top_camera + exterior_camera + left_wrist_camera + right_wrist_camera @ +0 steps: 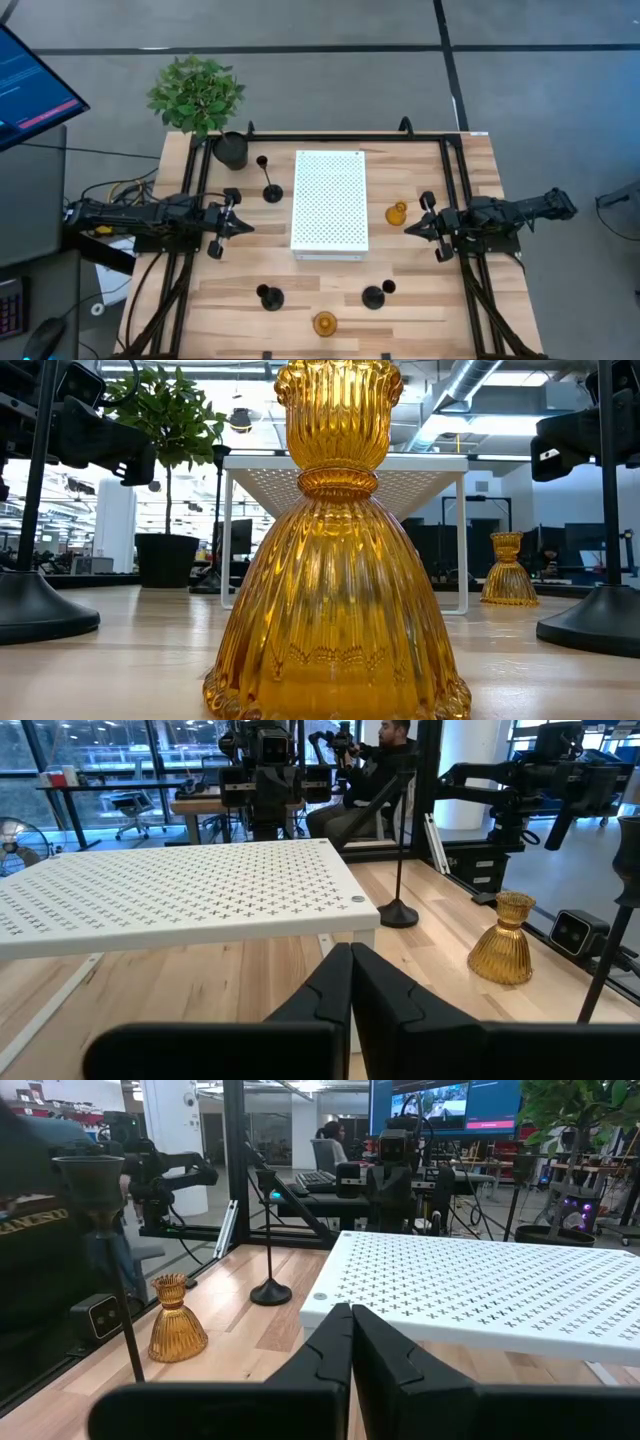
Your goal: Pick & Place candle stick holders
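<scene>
Three black candle stick holders stand on their round bases: a tall one (271, 192) left of the white platform, and two near the front (269, 297) (375, 296). One amber holder (397, 213) stands right of the platform. A second amber holder (324, 323) stands at the front edge and fills the low view (335, 560). My left gripper (242, 227) is shut and empty, left of the platform. My right gripper (410, 228) is shut and empty, right of the platform, just near of the amber holder.
A white perforated platform (329, 200) on legs stands mid-table between the two grippers. A black plant pot (230, 150) with a green plant stands at the far left corner. Black frame rails run along the table's left, right and far sides.
</scene>
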